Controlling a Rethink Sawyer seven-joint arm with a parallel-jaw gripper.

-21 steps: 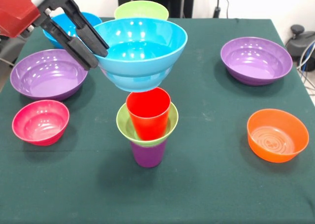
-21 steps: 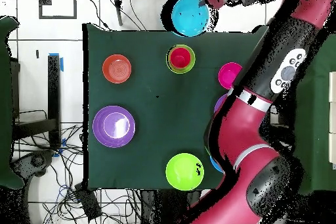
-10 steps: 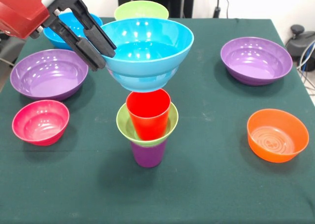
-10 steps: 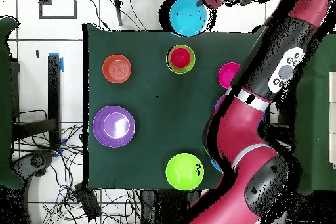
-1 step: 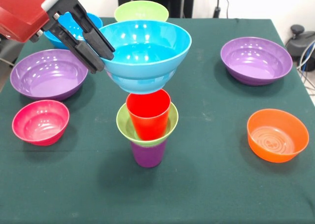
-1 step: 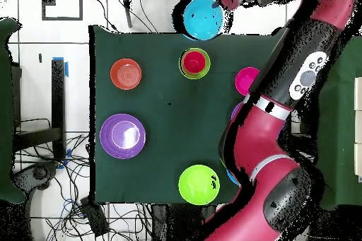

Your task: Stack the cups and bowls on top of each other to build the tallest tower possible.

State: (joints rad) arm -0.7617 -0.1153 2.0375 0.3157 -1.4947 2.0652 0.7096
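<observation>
My gripper (image 5: pixel 101 54) is shut on the left rim of a large blue bowl (image 5: pixel 145 54), which hangs over the tower in the front view. The bowl's base shows just above the rim of the red cup (image 5: pixel 147 113). That cup sits in a small lime green bowl (image 5: pixel 122 124), which rests on the purple cup (image 5: pixel 147 154). In the overhead view the blue bowl (image 6: pixel 203 18) shows beyond the tower (image 6: pixel 194 63), with the gripper (image 6: pixel 226 0) at its right.
Around the tower stand a purple bowl (image 5: pixel 47 74), a pink bowl (image 5: pixel 40 121), an orange bowl (image 5: pixel 277 134), a second purple bowl (image 5: pixel 256 60), a lime green bowl (image 5: pixel 141 10) and another blue bowl (image 5: pixel 51 37) behind the gripper. The arm (image 6: pixel 283 111) covers the table's right side overhead.
The gripper and the blue bowl have shifted a little to the right in the front view. The tower and the other bowls have not moved.
</observation>
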